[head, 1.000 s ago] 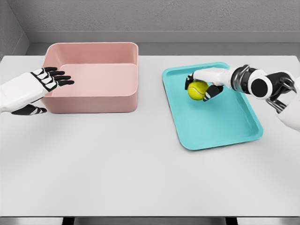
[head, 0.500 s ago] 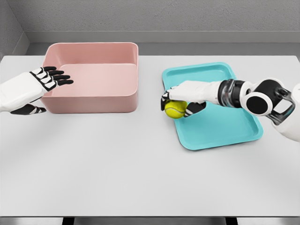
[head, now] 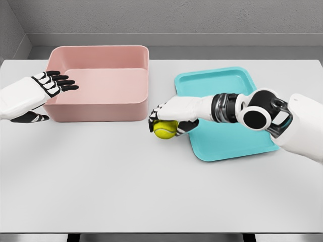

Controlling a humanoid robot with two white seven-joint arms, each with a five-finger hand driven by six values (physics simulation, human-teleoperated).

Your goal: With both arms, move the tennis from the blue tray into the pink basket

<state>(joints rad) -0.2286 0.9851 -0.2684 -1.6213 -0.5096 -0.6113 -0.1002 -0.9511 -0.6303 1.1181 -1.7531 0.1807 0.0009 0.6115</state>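
The right robot hand [head: 169, 117] reaches in from the right side of the head view, its white forearm stretched across the blue tray [head: 237, 142] and its palm turned down over the gap between tray and pink basket [head: 98, 83]. Its dark-tipped fingers are curled around the tennis ball [head: 165, 129], which sits directly under the palm, gripped from above and from both sides, so that only the lower yellow-green half of the ball shows beneath the hand. The ball is clear of the tray, just past its left rim, and lies over the bare white desk [head: 151, 186], near the front right corner of the basket but outside it; whether it touches the desk surface or hangs a little above it cannot be told. The tray lies flat on the right half of the desk, tilted slightly in its placement, with the forearm crossing its upper left part. The basket stands on the left half of the desk, its open top facing up and its inside showing only pink walls and floor. The left robot hand [head: 48, 85] shows at the left edge, held at the basket's left wall with its fingers straight and spread, pointing toward the basket's interior over the rim, and it grasps nothing; its thumb hangs lower, beside the outer wall
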